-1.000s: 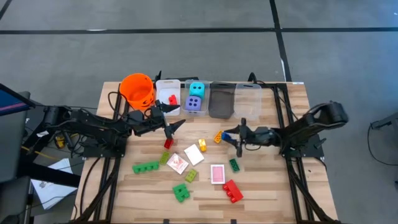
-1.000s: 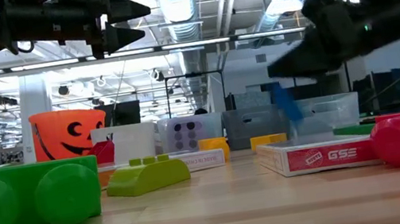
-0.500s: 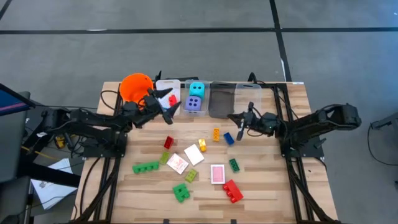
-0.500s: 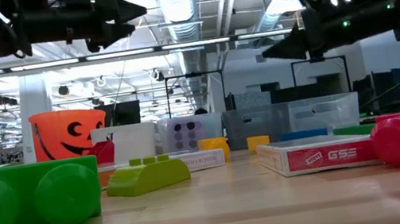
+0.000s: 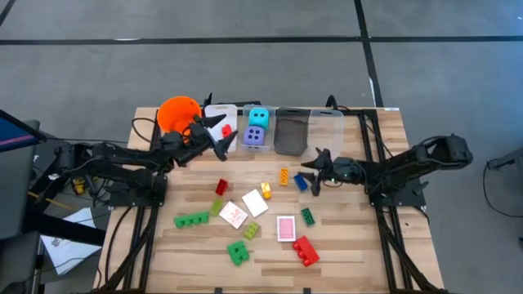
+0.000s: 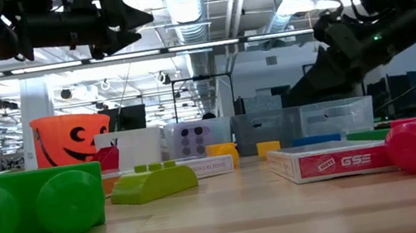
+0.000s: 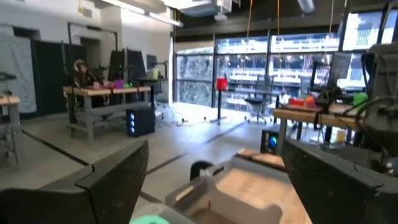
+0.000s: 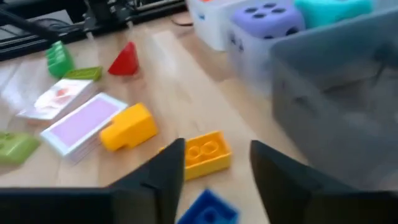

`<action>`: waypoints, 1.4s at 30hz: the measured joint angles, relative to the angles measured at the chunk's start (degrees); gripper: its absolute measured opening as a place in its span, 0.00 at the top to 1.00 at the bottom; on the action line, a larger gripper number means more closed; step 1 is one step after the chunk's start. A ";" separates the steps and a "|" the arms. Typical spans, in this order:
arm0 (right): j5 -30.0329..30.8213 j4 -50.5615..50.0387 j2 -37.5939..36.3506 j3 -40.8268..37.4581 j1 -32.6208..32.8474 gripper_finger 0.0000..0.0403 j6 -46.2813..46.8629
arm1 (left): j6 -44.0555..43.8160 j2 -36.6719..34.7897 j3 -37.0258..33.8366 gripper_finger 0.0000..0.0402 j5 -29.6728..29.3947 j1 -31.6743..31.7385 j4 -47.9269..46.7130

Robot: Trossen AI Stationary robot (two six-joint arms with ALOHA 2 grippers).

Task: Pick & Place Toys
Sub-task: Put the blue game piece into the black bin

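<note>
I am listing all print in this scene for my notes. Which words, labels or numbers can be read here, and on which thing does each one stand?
"GSE" on the side of the card box.
Print on the flat box behind the lime brick: too blurred to read.
No other readable text.

One camera looks straight down on the whole desk point(image 5: 343, 245); another sits at desk height, close behind a green brick point(image 6: 26, 208), facing the room. Both share the pumpkin bucket point(image 5: 177, 114). The wrist cameras look forward, the left's view seemingly past the bins.
</note>
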 joint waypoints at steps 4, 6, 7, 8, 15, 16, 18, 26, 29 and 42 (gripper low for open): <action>13.59 -3.49 0.00 0.00 6.97 0.40 4.23 | -1.93 0.00 0.00 0.11 0.00 -0.08 -1.08; 21.03 -5.55 0.00 0.00 10.79 0.38 7.03 | -2.02 0.00 0.00 0.11 0.00 -0.08 -1.15; 23.60 -6.26 0.00 0.00 12.41 0.38 8.63 | -2.02 0.00 0.00 0.11 0.00 -0.08 -1.13; 25.64 -6.71 0.00 0.00 13.94 0.38 10.28 | -2.04 0.00 0.00 0.11 0.00 -0.08 -1.13; 32.64 -10.41 2.62 0.00 21.94 0.39 23.36 | -1.73 0.00 0.00 0.11 -0.02 -0.08 -0.23; 33.02 -10.36 4.02 0.09 22.83 0.39 25.09 | -1.73 0.00 0.00 0.11 -0.02 -0.08 -0.17; 34.22 -10.51 7.77 0.97 24.52 0.39 28.30 | -1.74 0.00 0.00 0.11 -0.02 -0.08 -0.21; 36.78 -10.42 24.88 12.88 26.96 0.39 29.20 | -2.18 0.00 0.00 0.11 -0.08 -0.87 -1.55; 37.57 -12.80 29.07 17.76 26.15 0.39 28.91 | -1.85 0.00 0.00 0.11 -0.04 -1.79 -2.39; 48.17 -40.84 28.68 29.88 27.28 0.39 33.49 | -1.47 0.00 0.00 0.11 -0.07 -2.97 -3.83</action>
